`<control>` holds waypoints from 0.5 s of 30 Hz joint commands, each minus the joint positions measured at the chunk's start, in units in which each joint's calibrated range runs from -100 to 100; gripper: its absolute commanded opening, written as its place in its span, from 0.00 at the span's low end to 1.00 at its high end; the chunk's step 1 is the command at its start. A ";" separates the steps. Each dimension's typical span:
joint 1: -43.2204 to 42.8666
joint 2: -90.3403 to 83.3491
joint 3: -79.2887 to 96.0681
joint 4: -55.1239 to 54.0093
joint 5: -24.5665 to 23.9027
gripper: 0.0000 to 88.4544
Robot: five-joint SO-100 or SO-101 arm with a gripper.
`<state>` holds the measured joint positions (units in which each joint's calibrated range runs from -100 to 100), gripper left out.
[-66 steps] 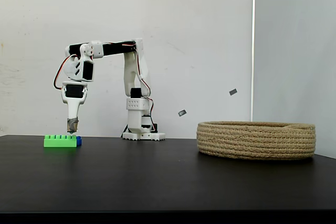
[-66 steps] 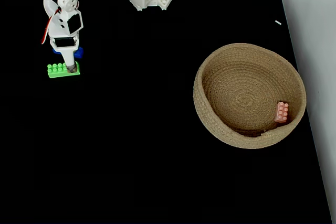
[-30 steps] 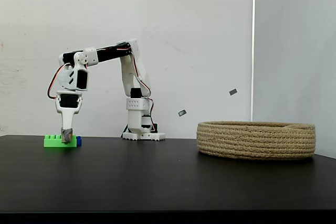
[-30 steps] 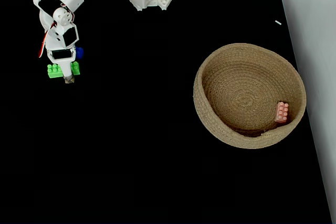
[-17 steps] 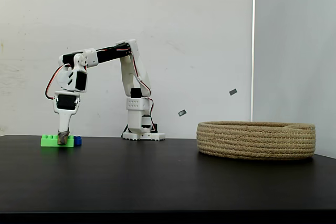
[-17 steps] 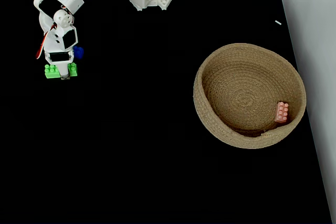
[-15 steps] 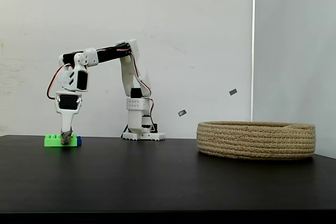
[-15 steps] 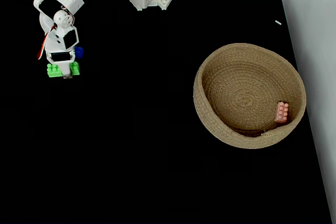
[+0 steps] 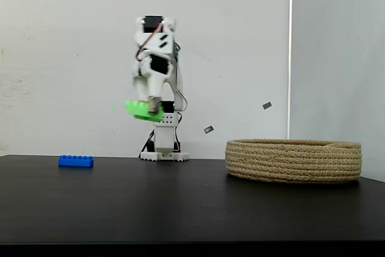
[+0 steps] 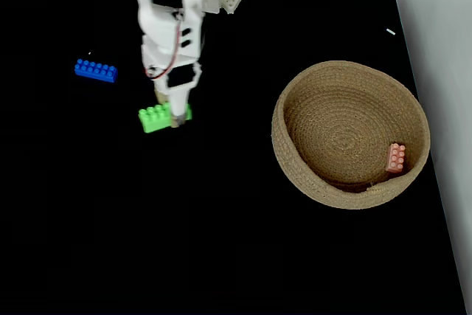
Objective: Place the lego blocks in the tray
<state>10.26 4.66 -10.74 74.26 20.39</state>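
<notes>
Gripping the green brick (image 9: 143, 111), the fingers (image 10: 177, 117) have lifted it off the table.

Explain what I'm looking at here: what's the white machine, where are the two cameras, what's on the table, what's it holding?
The white machine is a small robot arm bolted at the back of a black table. One fixed view looks from the side at table height, the other looks down from above. Its gripper has its jaws shut on a green lego brick, lifted clear of the table. A blue brick lies on the table. The rope basket is the tray; a pink brick already sits inside it.
</notes>
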 commanded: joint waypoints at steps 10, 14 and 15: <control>-32.77 -7.67 -2.35 -4.00 -2.15 0.00; -34.50 -6.81 -0.80 -5.33 -2.44 0.10; -34.50 -6.73 -0.07 -5.66 -2.49 0.18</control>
<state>-23.37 1.95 -10.65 69.87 18.14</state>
